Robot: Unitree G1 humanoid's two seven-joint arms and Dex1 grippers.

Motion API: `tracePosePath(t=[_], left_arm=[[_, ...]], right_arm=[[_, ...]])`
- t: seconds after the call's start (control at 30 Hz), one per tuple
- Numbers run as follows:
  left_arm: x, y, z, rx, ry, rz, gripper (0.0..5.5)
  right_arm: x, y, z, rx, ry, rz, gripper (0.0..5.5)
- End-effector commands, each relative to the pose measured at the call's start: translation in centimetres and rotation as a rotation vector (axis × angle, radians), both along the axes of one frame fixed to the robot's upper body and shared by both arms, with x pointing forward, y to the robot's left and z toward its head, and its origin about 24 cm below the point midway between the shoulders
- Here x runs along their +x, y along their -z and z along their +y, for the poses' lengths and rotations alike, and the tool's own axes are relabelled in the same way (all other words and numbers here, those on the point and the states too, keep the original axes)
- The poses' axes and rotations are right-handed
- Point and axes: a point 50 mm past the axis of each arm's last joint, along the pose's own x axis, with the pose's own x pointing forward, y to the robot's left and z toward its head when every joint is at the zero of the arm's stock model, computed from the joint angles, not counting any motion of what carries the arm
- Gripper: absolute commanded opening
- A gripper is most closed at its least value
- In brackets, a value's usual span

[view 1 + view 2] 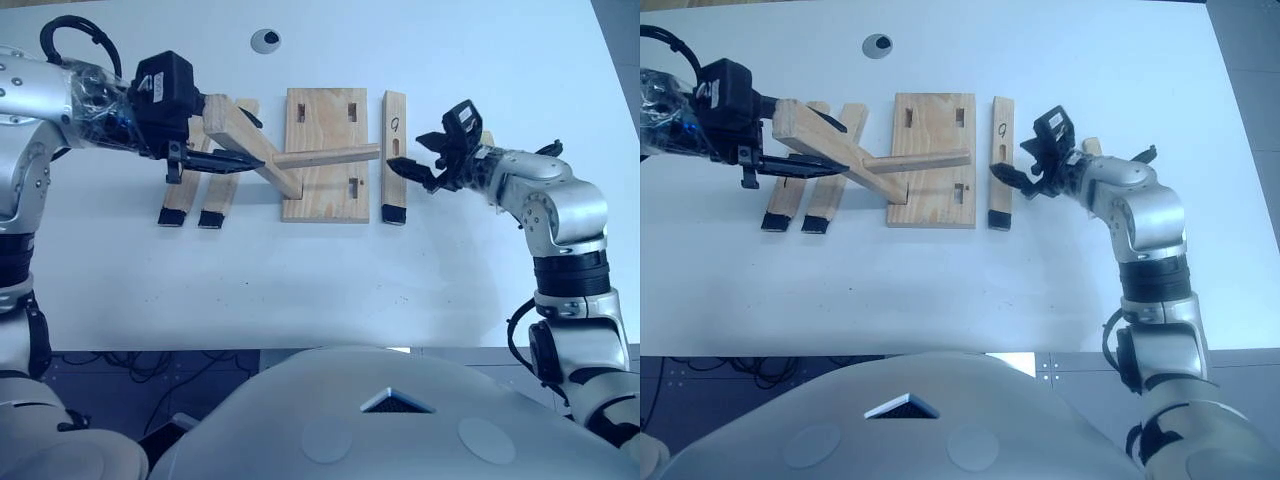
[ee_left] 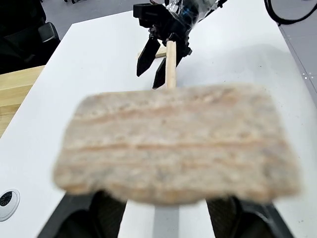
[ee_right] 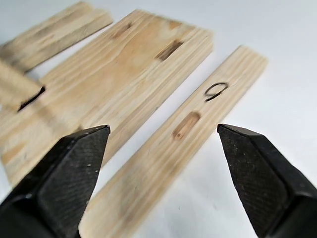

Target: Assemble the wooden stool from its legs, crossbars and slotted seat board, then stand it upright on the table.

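A white table (image 1: 300, 290) takes up most of the head view. In the upper centre of the frame lies the flat, rectangular pale-wood seat board (image 1: 325, 195), its cut slots facing up.

The left gripper (image 1: 228, 160) comes in from the upper left and is clamped on a thick pale-wood leg (image 1: 235, 125). This leg is tilted, running from upper left down to the board's left edge. Whether its lower end touches the board cannot be told. A thin pale-wood crossbar (image 1: 330, 155) juts from this leg and passes across the board toward the right. In the left wrist view the leg's blurred end face sits between the black fingers (image 2: 99, 213).

Below and behind the held leg, 2 more flat wooden legs with black feet (image 1: 178, 200) (image 1: 218, 200) lie side by side on the table, left of the board. The left gripper and its load partly cover them.

Just right of the board lies a narrow slotted wooden leg with a black foot (image 1: 395, 115), parallel to the board's edge. The right gripper (image 1: 412, 152) hangs at this leg's right side with its jaws spread wide and nothing between them. It is near the crossbar's free tip but apart from it.

A short wooden piece (image 1: 1092, 147) shows just behind the right gripper. A round grey grommet (image 1: 265, 40) sits in the tabletop at upper centre.
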Motion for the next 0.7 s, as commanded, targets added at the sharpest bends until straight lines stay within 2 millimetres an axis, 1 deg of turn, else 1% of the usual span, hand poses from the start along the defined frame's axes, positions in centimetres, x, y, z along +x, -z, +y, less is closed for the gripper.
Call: tracePosePath(t=[0.03,0.13,0.2,0.33,0.4,0.43,0.5,0.57,0.63,0.7], left_arm=[[0.0,2.9,0.4,-0.064,-0.136,0.123,2.69],[0.4,1.4,0.3,-0.145,-0.151,0.075,3.02],[0.6,1.5,1.0,-0.118,-0.192,0.061,3.02],[0.9,2.7,3.8,0.016,-0.423,0.004,3.02],[0.8,3.5,4.7,0.053,-0.536,-0.035,3.02],[0.7,3.7,4.9,0.040,-0.589,-0.053,3.02],[0.7,3.8,5.2,-0.050,-0.733,-0.075,3.02],[0.8,4.4,5.4,-0.124,-0.868,-0.071,3.02],[1.0,5.5,5.7,-0.119,-0.977,-0.060,3.02],[1.3,7.0,5.9,-0.065,-1.060,-0.049,3.02]], right_arm=[[1.1,-0.7,-0.4,0.023,0.075,-0.023,4.00],[1.2,-0.6,-0.6,0.020,0.086,-0.022,4.00],[1.3,-0.6,-0.6,0.019,0.088,-0.024,4.00],[1.5,-0.7,-1.1,0.010,0.126,-0.039,4.00],[1.6,-0.8,-1.6,0.001,0.173,-0.062,4.00],[1.8,-0.9,-1.9,0.002,0.204,-0.075,4.00],[2.4,-1.4,-2.7,0.004,0.309,-0.124,4.00],[2.7,-1.6,-4.0,-0.015,0.433,-0.176,4.00],[2.9,-1.6,-4.9,-0.055,0.525,-0.222,4.00],[2.8,-1.4,-5.4,-0.065,0.586,-0.240,4.00]])
